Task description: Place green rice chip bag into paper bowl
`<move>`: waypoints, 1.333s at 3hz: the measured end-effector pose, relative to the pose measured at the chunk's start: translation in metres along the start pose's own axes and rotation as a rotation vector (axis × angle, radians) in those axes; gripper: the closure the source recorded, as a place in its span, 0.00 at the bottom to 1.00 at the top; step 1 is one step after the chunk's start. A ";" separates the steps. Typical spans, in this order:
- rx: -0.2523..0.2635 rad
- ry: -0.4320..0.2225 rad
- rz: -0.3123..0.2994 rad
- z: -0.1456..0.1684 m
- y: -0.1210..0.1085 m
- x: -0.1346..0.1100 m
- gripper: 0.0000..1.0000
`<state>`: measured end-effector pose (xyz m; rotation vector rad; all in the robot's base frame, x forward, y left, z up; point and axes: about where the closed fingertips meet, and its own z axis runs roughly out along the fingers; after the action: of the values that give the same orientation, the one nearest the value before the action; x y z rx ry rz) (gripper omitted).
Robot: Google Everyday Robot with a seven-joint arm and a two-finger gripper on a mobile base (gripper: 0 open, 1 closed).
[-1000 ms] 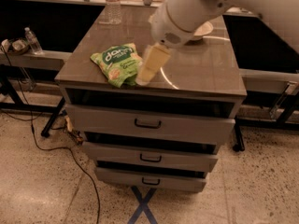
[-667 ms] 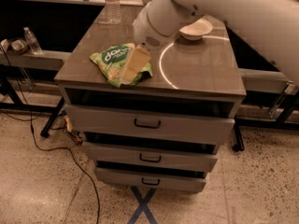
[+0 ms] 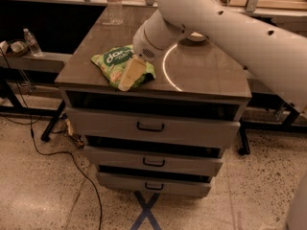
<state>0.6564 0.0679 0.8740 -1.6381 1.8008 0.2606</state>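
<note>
Over the last sec the gripper (image 3: 130,74) has slid left and down across the cabinet top (image 3: 211,78). It was off the bag's right edge, then at its rim, and now it sits right over the green rice chip bag (image 3: 114,61), covering the bag's right half and seemingly pressed onto the foil. Can't tell whether the claw is wide or narrow from this angle, as it reads as one pale block on top of the bag. The bag itself hasn't shifted; it lies flat near the front-left corner, lettering up. The arm's swing has also come across the paper bowl (image 3: 196,35), which was in plain sight a moment ago. Only a pale sliver of it shows now at the back right of the top, well apart from the bag. My read: approach is done and the grasp is about to be made or is being made. No lift yet, and the carry to the bowl is all still to do. Bag looks wider than the bowl, so it'll prob. rest on the rim rather than drop in. Surface is a smooth grey-brown top with a bright ring-shaped reflection (image 3: 165,68) beside the bag and a water bottle (image 3: 114,5) at the back edge. Below are three drawers (image 3: 151,126) with dark handles. Room: speckled floor, blue tape X (image 3: 146,210), loose cable (image 3: 72,164) at left, and a second small bottle (image 3: 32,42) on a low shelf.
</note>
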 end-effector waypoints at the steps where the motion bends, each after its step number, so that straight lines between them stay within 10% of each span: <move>1: -0.012 0.003 0.003 0.016 -0.008 0.014 0.17; 4: 0.010 -0.057 -0.069 -0.031 -0.005 0.021 0.95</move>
<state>0.6510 0.0321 0.8866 -1.6654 1.6975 0.2637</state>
